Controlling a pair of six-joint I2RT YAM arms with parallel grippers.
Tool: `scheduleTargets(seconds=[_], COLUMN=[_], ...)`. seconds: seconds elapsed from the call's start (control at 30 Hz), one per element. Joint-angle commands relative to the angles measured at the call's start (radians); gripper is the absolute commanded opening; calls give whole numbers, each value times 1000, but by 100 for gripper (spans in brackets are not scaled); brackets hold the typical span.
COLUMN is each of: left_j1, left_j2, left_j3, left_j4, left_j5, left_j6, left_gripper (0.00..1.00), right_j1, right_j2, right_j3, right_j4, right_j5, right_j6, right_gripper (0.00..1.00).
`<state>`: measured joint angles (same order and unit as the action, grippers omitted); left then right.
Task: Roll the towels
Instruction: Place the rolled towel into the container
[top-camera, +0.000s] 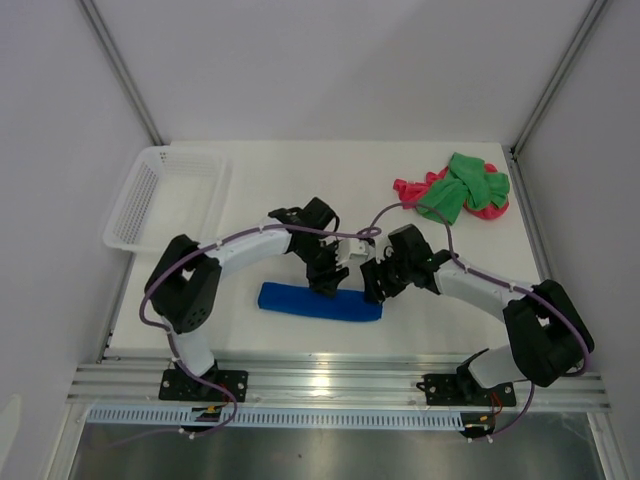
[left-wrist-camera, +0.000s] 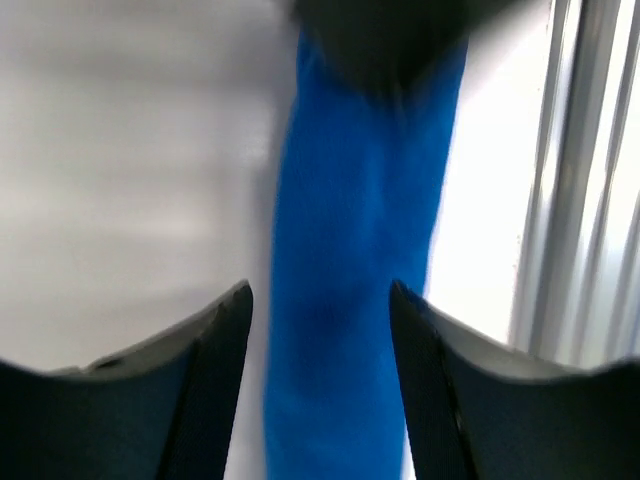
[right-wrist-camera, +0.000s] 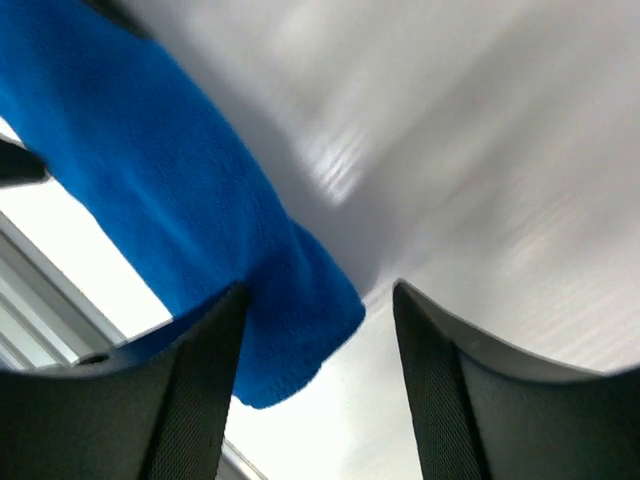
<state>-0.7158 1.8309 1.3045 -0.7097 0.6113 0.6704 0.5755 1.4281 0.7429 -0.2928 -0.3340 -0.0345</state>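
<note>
White tabletop (top-camera: 300, 190): blue towel (top-camera: 320, 302) roll, lengthwise left-right

Blue towel (top-camera: 320, 302), green towel (top-camera: 466, 186), pink-red towel (top-camera: 406, 189) (white, seemingly translucent mesh basket (top-camera: 165, 200))

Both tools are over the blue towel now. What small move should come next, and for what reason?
Probably lift both tools straight up, clear of the blue towel. It already looks like a narrow roll, and the left tool and the right tool stand open astride it, holding nothing. The green towel and the pink towel lie crumpled in a heap at the far right.
</note>
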Motion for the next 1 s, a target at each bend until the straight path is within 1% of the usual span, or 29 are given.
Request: scheduleTargets(seconds=[0.0,0.03,0.17,0.3,0.47,0.5,0.6,0.7,0.8,0.97], left_j1=[75,75,75,76,75,75,75,75,75,76], left_j2=[-110,-145,-177,-170,-55,-20,17,42,91,175], left_j3=[-67,-68,-34,-25,-4,1,19,32,65,90], left_j4=[-57,-38,-56,-79,-146,-152,-162,-145,-163,-201], left_j5=[-30,-16,-16,-38,-120,-130,-120,-111,-99,-146], left_j6=[-103,-106,-100,-72,-37,-37,-37,-46,-48,-89], left_gripper=[60,61,61,61,61,61,61,62,63,62], right_j1=[-45,-45,-45,-45,-45,-45,-45,-45,-45,-45], right_j2=[-31,-15,38,48,5,-3,-32,-55,-80,-118], right_j3=[67,76,119,134,180,191,214,205,179,153], right_j4=[78,72,32,29,-11,-23,-58,-74,-68,-60], right_j5=[-31,-33,-4,9,33,44,84,101,102,99], right_j6=[27,25,25,30,25,19,-1,-1,11,22], right_gripper=[64,64,63,63,63,63,64,63,64,63])
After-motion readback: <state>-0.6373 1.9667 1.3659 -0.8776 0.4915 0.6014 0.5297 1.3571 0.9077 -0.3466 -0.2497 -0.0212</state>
